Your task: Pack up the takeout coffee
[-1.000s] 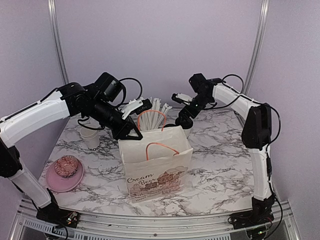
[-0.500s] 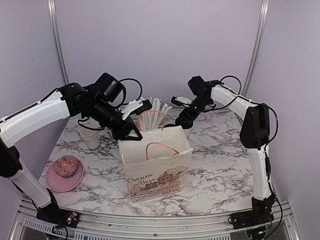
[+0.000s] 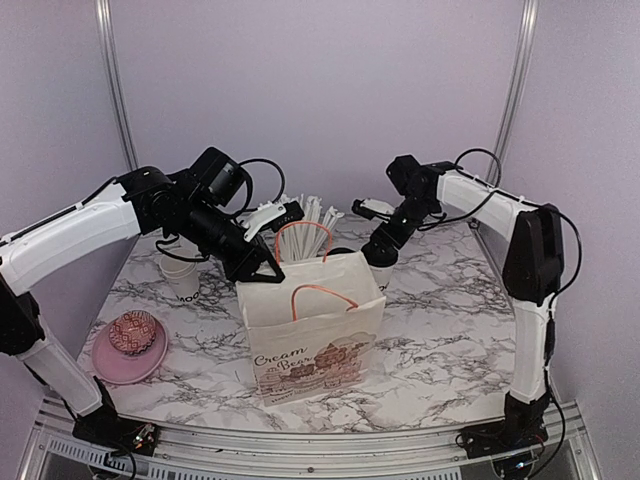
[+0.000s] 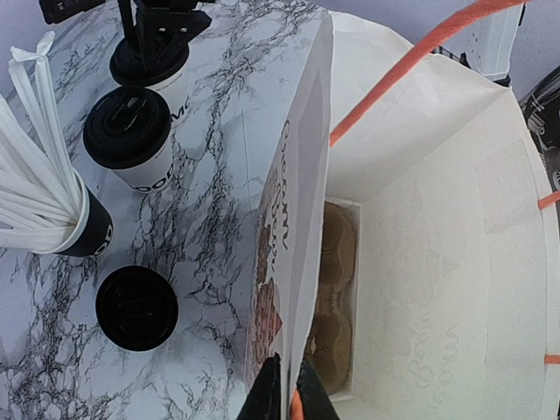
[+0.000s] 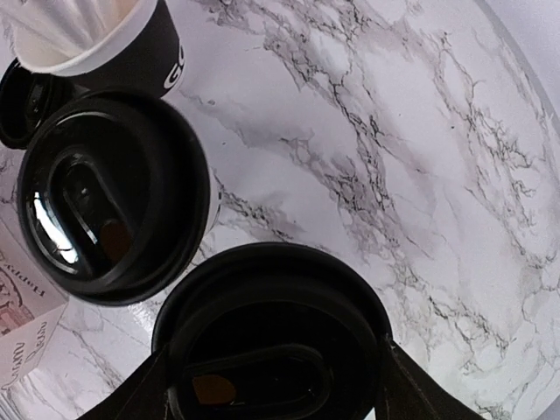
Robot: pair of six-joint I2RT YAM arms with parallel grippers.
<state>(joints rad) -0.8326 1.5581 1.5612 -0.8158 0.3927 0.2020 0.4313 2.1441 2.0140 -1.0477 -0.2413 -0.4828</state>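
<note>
The left gripper (image 4: 287, 392) was pinched shut on the rim of the paper bag (image 4: 420, 219) and held it open. The brown cup tray (image 4: 337, 297) at the bottom had no cups in it, so nothing looked packed yet. The right gripper (image 5: 273, 389) was closed around the black lid of the first coffee cup (image 5: 271, 324) behind the bag, with the second coffee cup (image 5: 114, 206) just beside it on the table (image 5: 420, 175) — both cups had yet to go into the bag.
</note>
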